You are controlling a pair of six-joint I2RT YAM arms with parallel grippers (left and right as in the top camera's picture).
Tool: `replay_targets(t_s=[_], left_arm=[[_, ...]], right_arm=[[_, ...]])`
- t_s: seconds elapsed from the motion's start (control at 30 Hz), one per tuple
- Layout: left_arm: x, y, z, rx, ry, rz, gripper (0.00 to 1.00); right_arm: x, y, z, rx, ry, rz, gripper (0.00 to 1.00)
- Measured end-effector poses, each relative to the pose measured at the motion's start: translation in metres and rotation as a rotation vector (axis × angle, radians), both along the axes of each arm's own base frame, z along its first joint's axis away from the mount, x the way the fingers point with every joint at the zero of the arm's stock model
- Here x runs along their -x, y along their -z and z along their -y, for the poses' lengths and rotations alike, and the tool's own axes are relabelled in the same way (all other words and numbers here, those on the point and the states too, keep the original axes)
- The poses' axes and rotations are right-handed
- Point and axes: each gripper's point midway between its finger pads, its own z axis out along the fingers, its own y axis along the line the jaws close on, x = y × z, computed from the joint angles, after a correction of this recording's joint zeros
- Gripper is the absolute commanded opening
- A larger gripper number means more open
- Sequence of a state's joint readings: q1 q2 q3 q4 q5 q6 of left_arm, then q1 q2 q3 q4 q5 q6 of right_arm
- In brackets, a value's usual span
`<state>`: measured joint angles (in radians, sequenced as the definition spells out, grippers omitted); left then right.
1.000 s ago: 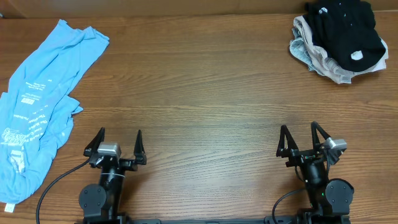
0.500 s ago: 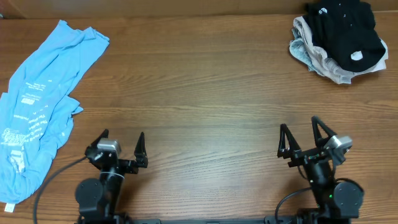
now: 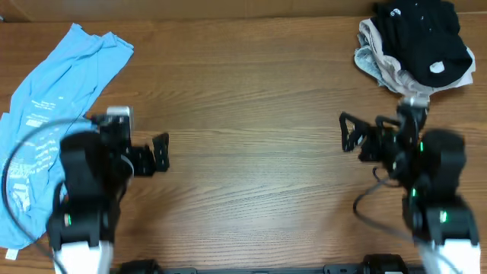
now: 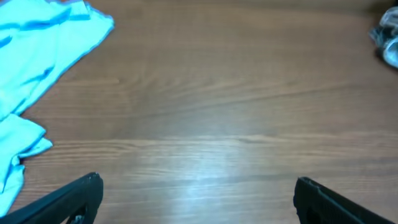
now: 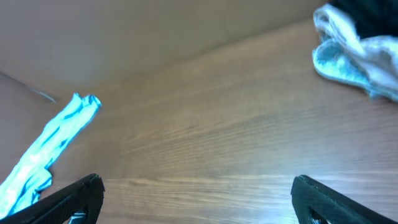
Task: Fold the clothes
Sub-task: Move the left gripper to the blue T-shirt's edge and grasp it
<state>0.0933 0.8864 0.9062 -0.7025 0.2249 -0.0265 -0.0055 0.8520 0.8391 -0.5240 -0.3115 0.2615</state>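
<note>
1 crumpled light-blue cotton shirt (image 3: 53, 114) lies at the left, its long axis slanting far-right to near-left, just left of the left gripper (image 3: 158, 152), whose jaws are wide and empty. The right gripper (image 3: 348, 134), likewise spread and empty, is the nearer arm to the 1 far-right heap of black-over-pale garments (image 3: 415, 46), whose pieces cannot be counted.

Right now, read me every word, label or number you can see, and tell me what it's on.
Blue shirt: lines of white print, too small and blurred to read.
Black garment: small white marks or tags, unreadable.
Nothing can be quoted; no other text shows in any view.
</note>
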Motion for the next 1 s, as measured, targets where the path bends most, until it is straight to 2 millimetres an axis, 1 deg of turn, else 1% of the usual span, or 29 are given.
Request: replay_targets(t_s=[0.1,0.13,0.17,0.23,0.33,0.4,0.5,0.57,0.63,0.77,1.0], left_arm=[[-0.025,0.008,-0.002,-0.007,0.013,-0.085,1.00],[-0.035,0.016,-0.003,-0.009,0.018,-0.111,1.00],[-0.041,0.023,-0.004,-0.009,0.020,-0.131,1.00],[-0.055,0.043,-0.005,-0.007,0.022,-0.179,1.00],[-0.077,0.078,-0.010,-0.014,0.015,-0.244,0.99],[-0.090,0.102,-0.018,-0.033,-0.015,-0.281,0.96],[-0.101,0.135,-0.037,-0.063,-0.073,-0.339,0.92],[-0.107,0.148,-0.050,-0.086,-0.112,-0.351,0.91],[-0.108,0.161,-0.066,-0.110,-0.157,-0.375,0.90],[-0.103,0.177,-0.097,-0.153,-0.249,-0.420,0.90],[-0.099,0.171,-0.151,-0.269,-0.390,-0.401,0.89]], right_arm=[[-0.024,0.004,0.000,-0.002,-0.003,-0.072,1.00],[-0.033,0.007,-0.002,-0.006,-0.010,-0.083,1.00],[-0.040,0.011,-0.004,-0.013,-0.021,-0.092,1.00],[-0.055,0.023,-0.010,-0.035,-0.057,-0.117,1.00],[-0.073,0.046,-0.026,-0.092,-0.143,-0.162,1.00],[-0.080,0.057,-0.036,-0.132,-0.202,-0.178,1.00],[-0.085,0.077,-0.051,-0.192,-0.283,-0.227,0.93],[-0.085,0.090,-0.056,-0.222,-0.311,-0.269,0.91],[-0.084,0.103,-0.063,-0.242,-0.333,-0.310,0.90],[-0.081,0.119,-0.076,-0.251,-0.367,-0.360,0.90],[-0.078,0.122,-0.095,-0.217,-0.401,-0.356,0.90]])
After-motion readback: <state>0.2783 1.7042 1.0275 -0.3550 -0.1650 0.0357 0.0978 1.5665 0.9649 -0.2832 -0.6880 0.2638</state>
